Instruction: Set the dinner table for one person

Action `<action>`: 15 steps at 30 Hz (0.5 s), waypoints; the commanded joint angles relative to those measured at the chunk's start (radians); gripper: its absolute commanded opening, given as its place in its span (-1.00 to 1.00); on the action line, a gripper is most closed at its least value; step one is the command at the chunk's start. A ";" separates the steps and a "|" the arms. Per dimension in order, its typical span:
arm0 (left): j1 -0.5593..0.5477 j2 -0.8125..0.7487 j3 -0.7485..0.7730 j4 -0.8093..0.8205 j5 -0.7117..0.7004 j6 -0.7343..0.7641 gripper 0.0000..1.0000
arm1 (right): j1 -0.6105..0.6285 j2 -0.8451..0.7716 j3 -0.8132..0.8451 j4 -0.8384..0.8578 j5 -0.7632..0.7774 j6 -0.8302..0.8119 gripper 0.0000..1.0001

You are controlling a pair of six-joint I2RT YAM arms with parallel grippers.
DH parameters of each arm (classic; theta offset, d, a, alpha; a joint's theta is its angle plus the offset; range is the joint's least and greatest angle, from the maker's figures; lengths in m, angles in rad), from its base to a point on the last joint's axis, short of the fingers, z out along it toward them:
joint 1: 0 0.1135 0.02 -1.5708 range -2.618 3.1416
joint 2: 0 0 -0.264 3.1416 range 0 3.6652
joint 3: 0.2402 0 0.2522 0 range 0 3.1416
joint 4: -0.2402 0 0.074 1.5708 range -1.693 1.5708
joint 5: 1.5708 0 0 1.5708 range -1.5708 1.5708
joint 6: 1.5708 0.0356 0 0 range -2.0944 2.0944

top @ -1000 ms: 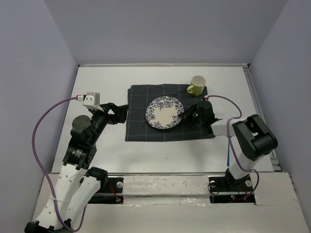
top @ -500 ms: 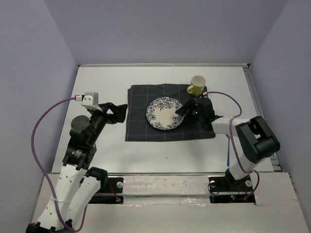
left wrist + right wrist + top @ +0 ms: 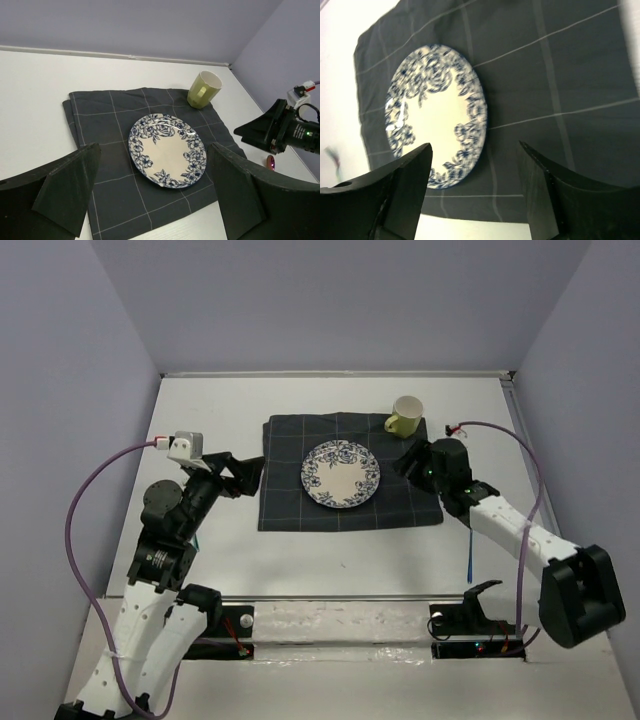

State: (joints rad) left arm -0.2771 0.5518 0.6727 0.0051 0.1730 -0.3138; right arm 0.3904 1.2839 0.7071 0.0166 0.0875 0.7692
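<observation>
Hovering at opposite edges of the dark checked cloth [image 3: 290,445], our left gripper [image 3: 246,474] and right gripper [image 3: 407,462] both have fingers spread, holding nothing. We see the cloth lying on the white dinner table [image 3: 210,410], a floral plate [image 3: 340,473] at its centre and a yellow-green mug [image 3: 405,415] on its far-right corner.

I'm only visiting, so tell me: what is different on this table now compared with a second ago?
The right tool drew back to the right, away from the edge of the plate, and its arm swung out to the right. The tool is open and holds nothing. The left tool, also open, barely moved. The plate, the green cup and the checked cloth stayed where they were.
</observation>
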 commanded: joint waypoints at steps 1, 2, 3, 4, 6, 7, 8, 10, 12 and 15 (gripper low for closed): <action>0.007 -0.027 -0.009 0.068 0.108 -0.001 0.98 | -0.059 -0.138 -0.017 -0.269 0.216 -0.073 0.40; 0.007 -0.041 -0.009 0.072 0.137 -0.005 0.98 | -0.106 -0.193 -0.018 -0.352 0.219 -0.068 0.38; 0.007 -0.050 -0.009 0.076 0.149 -0.007 0.98 | -0.128 -0.219 -0.020 -0.392 0.228 -0.053 0.33; 0.006 -0.068 -0.009 0.079 0.172 -0.010 0.98 | -0.149 -0.242 -0.020 -0.433 0.228 -0.047 0.30; 0.001 -0.085 0.004 0.079 0.187 0.002 0.98 | -0.201 -0.288 -0.011 -0.559 0.227 -0.036 0.25; -0.016 -0.101 0.010 0.070 0.186 0.011 0.98 | -0.212 -0.293 0.011 -0.610 0.244 -0.007 0.12; -0.030 -0.107 0.024 0.062 0.178 0.025 0.98 | -0.212 -0.290 0.025 -0.657 0.253 0.005 0.06; -0.083 -0.136 0.033 0.033 0.130 0.054 0.98 | -0.223 -0.282 0.051 -0.815 0.271 0.024 0.01; -0.121 -0.161 0.034 0.023 0.096 0.073 0.98 | -0.237 -0.278 0.054 -0.875 0.281 0.048 0.01; -0.180 -0.193 0.037 0.010 0.065 0.081 0.98 | -0.286 -0.241 0.080 -0.914 0.249 0.054 0.02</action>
State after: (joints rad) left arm -0.3996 0.3965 0.6682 0.0086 0.2756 -0.2783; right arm 0.1619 1.0096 0.7181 -0.7044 0.3180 0.7876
